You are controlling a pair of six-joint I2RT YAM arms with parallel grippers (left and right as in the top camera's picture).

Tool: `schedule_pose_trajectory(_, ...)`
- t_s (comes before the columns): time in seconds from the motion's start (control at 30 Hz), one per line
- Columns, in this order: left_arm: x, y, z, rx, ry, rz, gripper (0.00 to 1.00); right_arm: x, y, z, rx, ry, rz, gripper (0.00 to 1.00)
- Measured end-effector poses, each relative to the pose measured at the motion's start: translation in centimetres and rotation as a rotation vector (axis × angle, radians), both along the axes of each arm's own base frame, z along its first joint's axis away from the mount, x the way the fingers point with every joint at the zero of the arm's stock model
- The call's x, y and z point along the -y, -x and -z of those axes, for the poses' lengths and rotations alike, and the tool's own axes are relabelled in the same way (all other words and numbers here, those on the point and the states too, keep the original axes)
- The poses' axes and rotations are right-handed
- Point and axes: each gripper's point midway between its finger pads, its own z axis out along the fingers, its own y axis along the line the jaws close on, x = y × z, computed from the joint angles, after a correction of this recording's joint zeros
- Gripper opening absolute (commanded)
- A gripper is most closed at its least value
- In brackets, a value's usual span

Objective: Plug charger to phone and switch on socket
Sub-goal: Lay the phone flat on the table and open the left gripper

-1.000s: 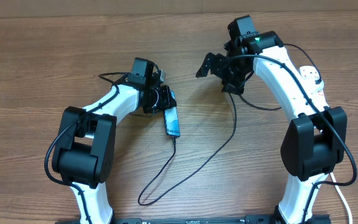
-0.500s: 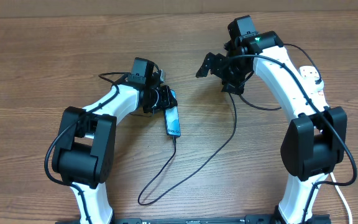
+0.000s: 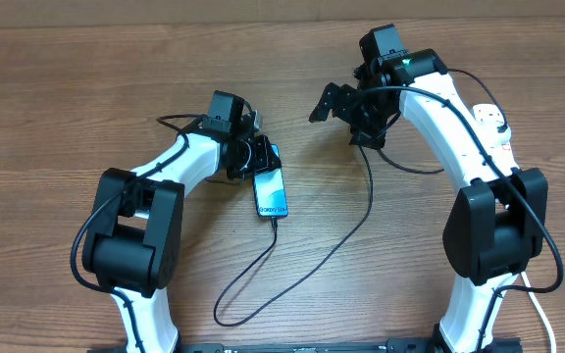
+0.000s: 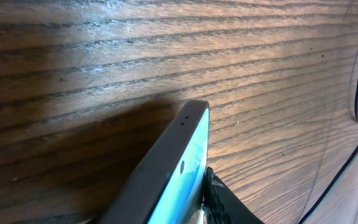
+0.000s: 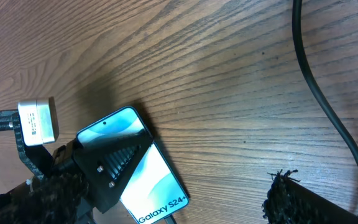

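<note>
Worktop: a brown wood-grain table [image 3: 67,98] fills every view, and both arms reach in from its near edge.
Phone: the phone [image 3: 271,192] sits just left of the worktop's middle, screen up and lit. Its long axis runs from the far edge toward the near edge. The far end looks lifted, with a shadow under it in the left wrist view.
Left hand: the left gripper [image 3: 255,157] is at the phone's far end, its jaws drawn narrow across the phone's thickness. One finger [image 5: 114,165] lies on the glass; the other is hidden beneath.
Charger: the charger [image 3: 341,240] meets the phone's near end, loops toward the near edge, then climbs to the far middle under the right arm. Whether the tip is fully seated cannot be told, and its plug end is hidden.
Right hand: the right gripper [image 3: 346,116] hangs over the far middle, to the right of the phone. Its jaws are spread wide and hold nothing.
Socket: the socket [image 3: 493,120] lies by the right edge, mostly hidden behind the right arm. Its switches cannot be read.
Relation that matters: the socket lies to the right of the right gripper, well apart from the left. The right arm is clearly nearer, so the switch is probably its job.
Step, as judged: the cable end looks done and the switch does not.
</note>
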Motion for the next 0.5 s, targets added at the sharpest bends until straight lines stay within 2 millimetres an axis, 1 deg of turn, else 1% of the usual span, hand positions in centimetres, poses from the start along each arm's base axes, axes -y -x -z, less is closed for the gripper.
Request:
schedule_pose_trajectory(0.27,-0.02,0.07,0.03,-0.003,-0.001,0.000,0.30,-0.01,-0.01,0.00,0.000,0.000,0.000,0.97)
schedule_pose_trajectory(0.3,-0.02,0.08,0.03,-0.004,-0.001,0.000,0.32,-0.01,0.00,0.00,0.000,0.000,0.000,0.97)
schedule_pose_trajectory(0.33,-0.02,0.08,0.03,-0.004,-0.001,0.000,0.36,-0.01,-0.01,0.00,0.000,0.000,0.000,0.97)
schedule_pose_trajectory(0.4,0.06,0.10,-0.02,-0.004,0.004,0.003,0.40,0.01,0.00,0.00,0.000,0.000,0.000,0.97)
schedule_pose_trajectory(0.5,0.27,0.12,-0.16,-0.003,0.014,0.009,0.48,-0.01,0.00,0.00,0.000,0.000,0.000,0.97)
